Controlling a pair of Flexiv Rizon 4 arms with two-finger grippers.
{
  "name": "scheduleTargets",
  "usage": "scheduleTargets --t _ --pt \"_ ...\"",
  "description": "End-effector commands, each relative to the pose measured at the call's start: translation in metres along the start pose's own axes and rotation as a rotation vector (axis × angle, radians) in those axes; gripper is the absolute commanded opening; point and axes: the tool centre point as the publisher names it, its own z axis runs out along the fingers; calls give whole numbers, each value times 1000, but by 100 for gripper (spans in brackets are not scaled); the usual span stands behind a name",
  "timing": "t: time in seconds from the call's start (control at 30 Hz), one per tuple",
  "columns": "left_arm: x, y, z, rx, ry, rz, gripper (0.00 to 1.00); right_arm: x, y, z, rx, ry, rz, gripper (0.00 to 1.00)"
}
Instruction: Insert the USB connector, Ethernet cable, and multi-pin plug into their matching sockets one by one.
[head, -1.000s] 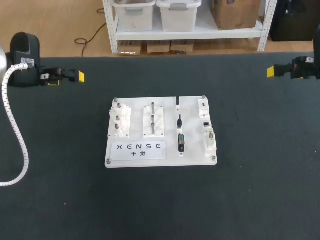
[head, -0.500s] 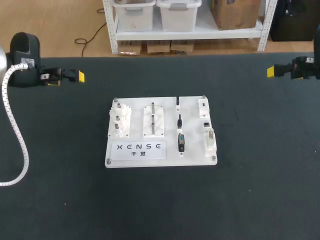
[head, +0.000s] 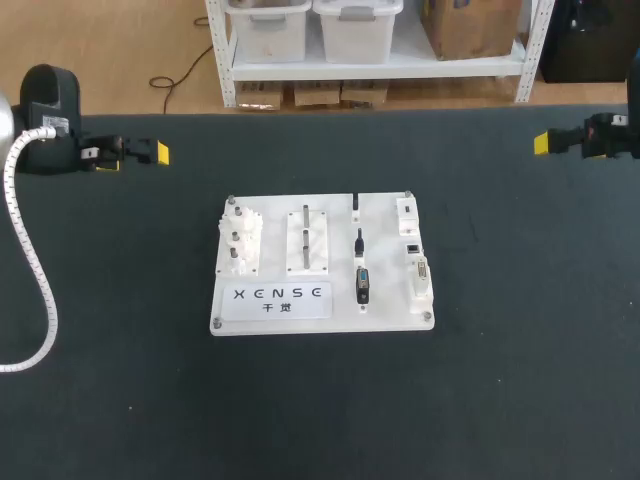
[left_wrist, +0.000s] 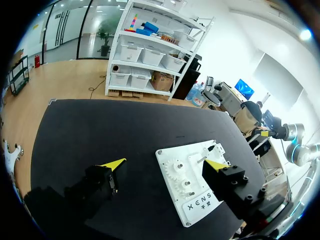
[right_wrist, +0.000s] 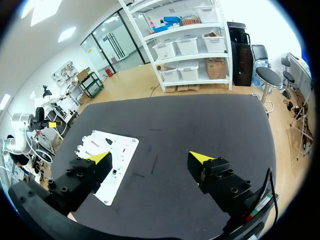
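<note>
Though mere blobs overhead, gears (left_wrist: 178, 168) on board (left_wrist: 166, 156) plain from left wrist.

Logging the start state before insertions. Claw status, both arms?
Left claw: open, holding nothing.
Right claw: open, holding nothing.

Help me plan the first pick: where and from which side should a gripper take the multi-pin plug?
Probably its black body, across the two long sides, coming straight down from above. The multi-pin plug lies flat on the board, long axis pointing away from the robot, so those sides look free.
</note>
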Motion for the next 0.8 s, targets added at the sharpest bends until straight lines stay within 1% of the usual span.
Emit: scheduleTargets --t 0.03,0.17,0.2,0.27,0.3,0.37,0.43,0.5,0.53,0.6,0.73,0.8 --pt "0 0 0 0 0 0 100 0 0 1 0 0 0 100" --pt "0 0 0 0 0 0 100 0 0 1 0 0 0 100" --pt "0 0 0 0 0 0 100 -10 7 10 25 2 -31 100" --pt "0 0 0 0 0 0 100 -28 21 31 76 41 -47 100" --pt "0 0 0 0 0 0 100 -35 27 40 108 43 -38 100" --pt "0 0 0 0 0 0 100 -46 39 59 189 86 -31 100" --pt "0 0 0 0 0 0 100 -55 55 75 218 112 -31 100" --pt "0 0 0 0 0 0 100 -62 71 94 274 153 -34 100" --pt "0 0 0 0 0 0 100 -63 78 102 293 175 -34 100" --pt "0 0 0 0 0 0 100 -64 92 118 359 221 -13 100" --pt "0 0 0 0 0 0 100 -60 117 143 415 290 -14 100" --pt "0 0 0 0 0 0 100 -56 123 155 437 308 -9 100"
